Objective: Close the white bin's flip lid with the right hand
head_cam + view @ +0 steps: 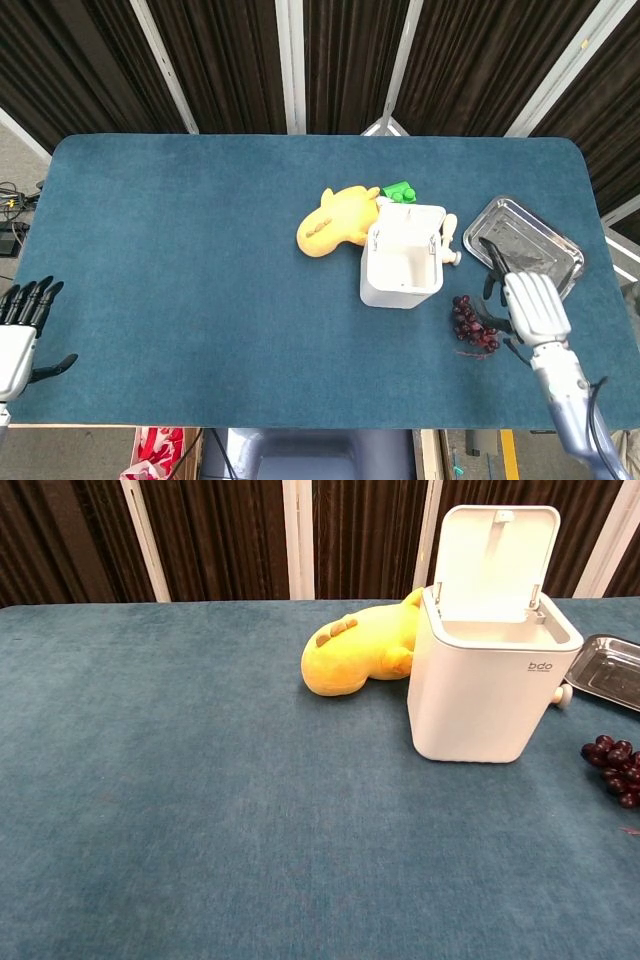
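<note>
The white bin (402,266) (488,685) stands right of the table's middle, its flip lid (494,558) upright and open behind the empty body. My right hand (531,305) is raised over the table to the right of the bin, fingers stretched toward the far side and holding nothing; it is a short way from the bin and does not touch it. My left hand (20,325) rests at the near left table edge, fingers apart and empty. Neither hand shows in the chest view.
A yellow plush toy (336,221) (362,650) lies against the bin's left rear. A green block (399,190) sits behind the bin. A bunch of dark grapes (472,324) (612,767) lies right of it. A metal tray (522,247) (611,671) rests far right.
</note>
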### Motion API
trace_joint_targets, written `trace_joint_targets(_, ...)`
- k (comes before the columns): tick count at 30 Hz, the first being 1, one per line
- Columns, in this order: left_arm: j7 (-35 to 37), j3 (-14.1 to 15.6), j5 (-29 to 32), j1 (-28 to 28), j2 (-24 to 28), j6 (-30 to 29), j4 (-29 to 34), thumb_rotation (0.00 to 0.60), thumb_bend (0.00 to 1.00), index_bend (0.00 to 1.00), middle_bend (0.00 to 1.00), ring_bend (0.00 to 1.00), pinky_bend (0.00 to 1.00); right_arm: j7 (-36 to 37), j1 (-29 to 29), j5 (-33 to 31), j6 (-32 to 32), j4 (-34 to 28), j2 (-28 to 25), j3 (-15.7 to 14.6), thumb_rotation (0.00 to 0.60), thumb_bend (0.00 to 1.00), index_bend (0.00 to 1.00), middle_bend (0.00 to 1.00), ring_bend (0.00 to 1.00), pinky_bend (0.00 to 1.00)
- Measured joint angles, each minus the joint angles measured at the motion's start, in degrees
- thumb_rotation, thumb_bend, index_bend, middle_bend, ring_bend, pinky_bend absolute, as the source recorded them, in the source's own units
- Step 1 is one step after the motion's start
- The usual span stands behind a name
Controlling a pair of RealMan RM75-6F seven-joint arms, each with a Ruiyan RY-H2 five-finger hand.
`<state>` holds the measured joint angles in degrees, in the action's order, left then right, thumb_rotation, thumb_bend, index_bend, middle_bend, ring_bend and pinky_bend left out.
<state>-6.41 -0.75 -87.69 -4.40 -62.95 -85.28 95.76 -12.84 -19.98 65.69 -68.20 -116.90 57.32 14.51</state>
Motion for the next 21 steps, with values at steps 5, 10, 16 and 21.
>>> trace_joint_targets(5,0.4,-0.1,0.2,-0.2,0.1,0.2,0.2,0.600,0.00,0.00,0.00,0.00,0.00,-4.7,-6.1,-10.3,3.4,-2.8,-1.6,4.0,0.600,0.50,0.00,0.65,0.71,0.73)
trace_joint_targets(10,0.7,-0.2,0.4,-0.5,0.2,0.9,0.2,0.600,0.00,0.00,0.00,0.00,0.00,-8.9,-11.6,-18.5,4.8,-3.8,-1.7,6.3,0.600,0.50,0.00,0.65,0.71,0.73)
trace_joint_targets(16,0.9,-0.3,0.5,-0.8,0.1,1.3,0.0,0.600,0.00,0.00,0.00,0.00,0.00,-13.2,-18.5,-28.9,5.8,-3.0,0.1,8.0,0.600,0.50,0.00,0.65,0.71,0.73)
trace_joint_targets(21,1.3,-0.3,0.8,-1.0,0.2,1.7,-0.1,0.600,0.00,0.00,0.00,0.00,0.00,-16.5,-24.0,-36.5,5.6,-1.3,2.2,8.7,0.600,0.50,0.00,0.66,0.72,0.73)
